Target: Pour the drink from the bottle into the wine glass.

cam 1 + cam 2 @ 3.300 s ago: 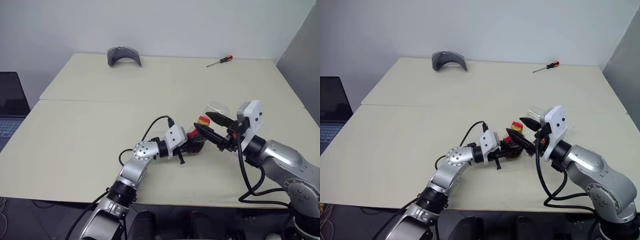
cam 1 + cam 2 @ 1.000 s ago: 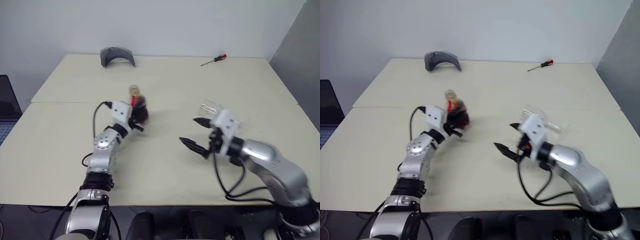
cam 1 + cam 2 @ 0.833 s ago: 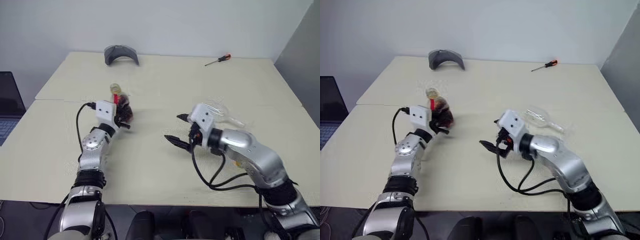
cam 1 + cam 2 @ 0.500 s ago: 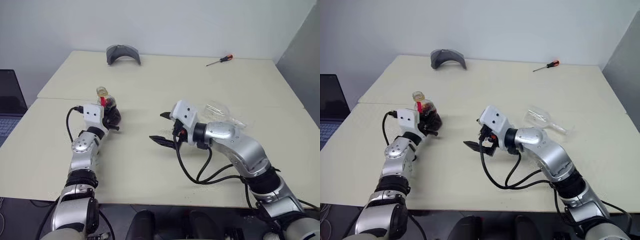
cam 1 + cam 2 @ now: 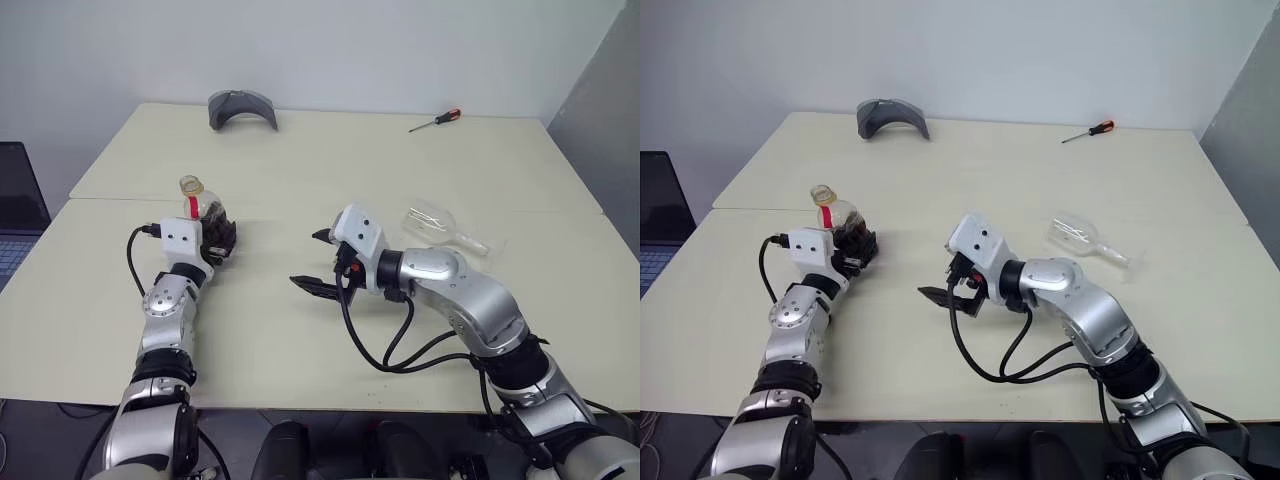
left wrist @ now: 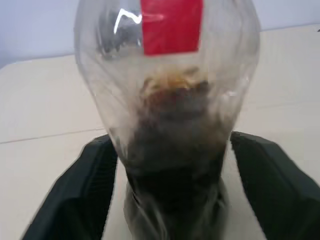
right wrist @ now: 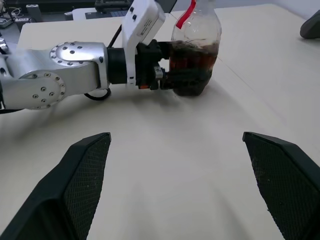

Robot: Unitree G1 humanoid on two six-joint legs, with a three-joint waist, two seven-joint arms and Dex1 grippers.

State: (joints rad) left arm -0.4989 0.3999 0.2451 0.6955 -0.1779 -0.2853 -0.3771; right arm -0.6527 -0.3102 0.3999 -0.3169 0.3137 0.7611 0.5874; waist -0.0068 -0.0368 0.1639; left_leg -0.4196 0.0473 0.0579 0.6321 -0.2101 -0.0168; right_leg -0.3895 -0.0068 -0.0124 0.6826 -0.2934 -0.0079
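Standing upright on the surface (image 5: 300,360) at its left side, the bottle (image 5: 206,219) sits between the left gripper (image 5: 218,238) fingers; wrist view shows a gap on each side of the body, so the jaws look spread and not squeezing it. Drink (image 7: 192,56) is dark brown and fills the lower part of the bottle, red label on the neck. Right gripper (image 5: 316,262) hovers over the middle of the surface, jaws wide, nothing in them, pointing toward the bottle. Wine glass (image 5: 440,226) lies on its side to the right, well apart from the bottle, behind the right arm. Grey curved object (image 5: 241,107) and red-handled screwdriver (image 5: 437,121) sit along the far edge.
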